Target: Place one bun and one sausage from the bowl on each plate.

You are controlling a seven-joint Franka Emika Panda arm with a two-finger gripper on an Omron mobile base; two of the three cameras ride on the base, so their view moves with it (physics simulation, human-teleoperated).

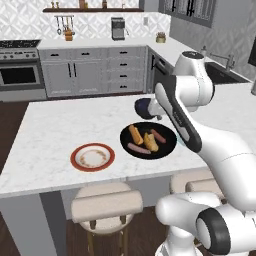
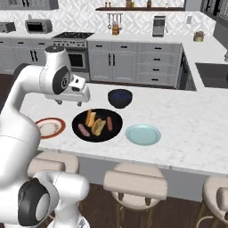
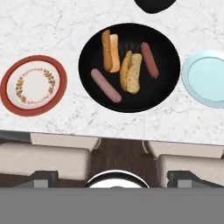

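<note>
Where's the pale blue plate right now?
In the right base view the pale blue plate sits empty on the counter, just right of the black bowl, near the front edge.

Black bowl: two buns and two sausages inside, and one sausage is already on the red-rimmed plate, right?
Not quite. The red-rimmed plate holds nothing yet, as the hand view shows. The rest stands: both buns and both sausages lie in the black bowl.
</note>
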